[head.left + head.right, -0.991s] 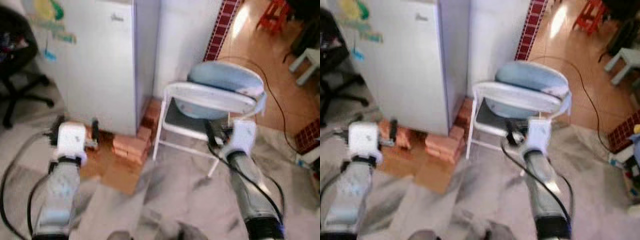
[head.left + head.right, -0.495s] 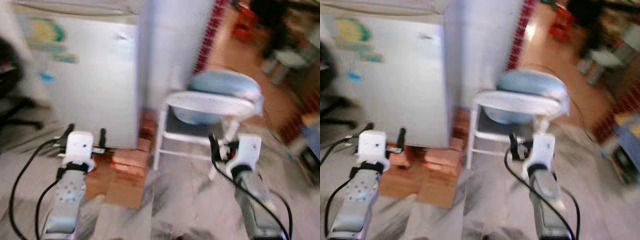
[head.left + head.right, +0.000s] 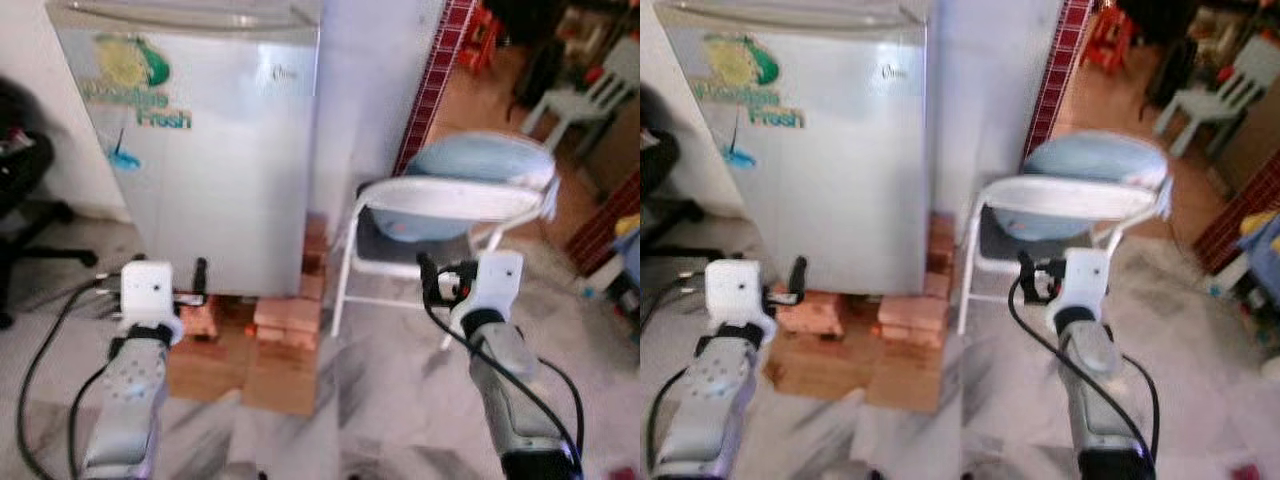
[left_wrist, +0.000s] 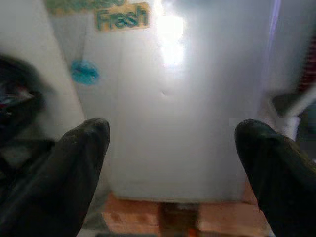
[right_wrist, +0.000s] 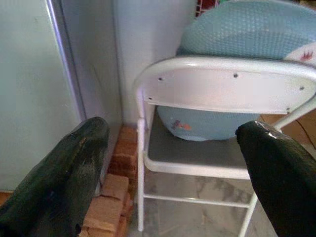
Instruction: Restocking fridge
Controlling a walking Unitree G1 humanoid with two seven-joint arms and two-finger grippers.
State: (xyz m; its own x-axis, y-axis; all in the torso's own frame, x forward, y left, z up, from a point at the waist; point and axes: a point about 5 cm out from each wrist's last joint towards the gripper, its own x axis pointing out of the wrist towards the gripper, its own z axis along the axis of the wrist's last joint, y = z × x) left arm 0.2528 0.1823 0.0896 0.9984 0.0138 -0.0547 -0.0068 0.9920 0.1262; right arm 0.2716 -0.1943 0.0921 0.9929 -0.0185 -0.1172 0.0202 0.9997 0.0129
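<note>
Fridge (image 3: 215, 140) door closed — both end effectors held wide.

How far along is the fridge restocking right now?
The fridge stands on bricks with its door shut. Both grippers are open and hold nothing: the left gripper faces the door, the right gripper faces the folding chair with a blue basin on it. That fits either stock still to load or loading finished.

A lived-in home, small silver fridge (image 3: 215, 140) with a sticker raised on bricks (image 3: 288, 318), white folding chair (image 3: 440, 215), marbled tile floor (image 3: 380, 400), office chair (image 3: 20, 180), plastic chairs beyond (image 3: 585, 95).
</note>
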